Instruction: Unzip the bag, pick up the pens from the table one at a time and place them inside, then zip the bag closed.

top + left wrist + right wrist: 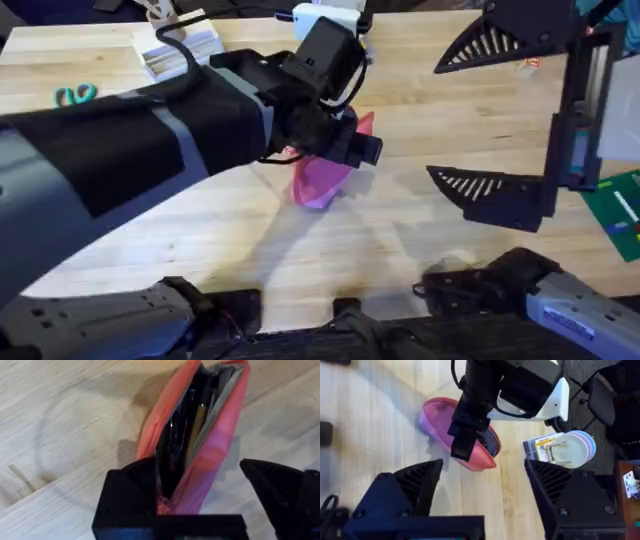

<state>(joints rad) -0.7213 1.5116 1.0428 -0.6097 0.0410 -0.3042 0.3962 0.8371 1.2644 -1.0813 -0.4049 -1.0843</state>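
Fingers of the left gripper (200, 505) are straddling the near end of the bag (325, 175), spread, at mid-frame overhead. Pens (187, 420) are lying inside the gaping mouth. Right gripper (482, 490) is hanging wide open. Zipping step likely; next, catch the pull.

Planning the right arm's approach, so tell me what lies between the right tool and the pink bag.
Bare table wood; in the right wrist view nothing lies between the right tool and the bag, though the left tool sits over the bag.
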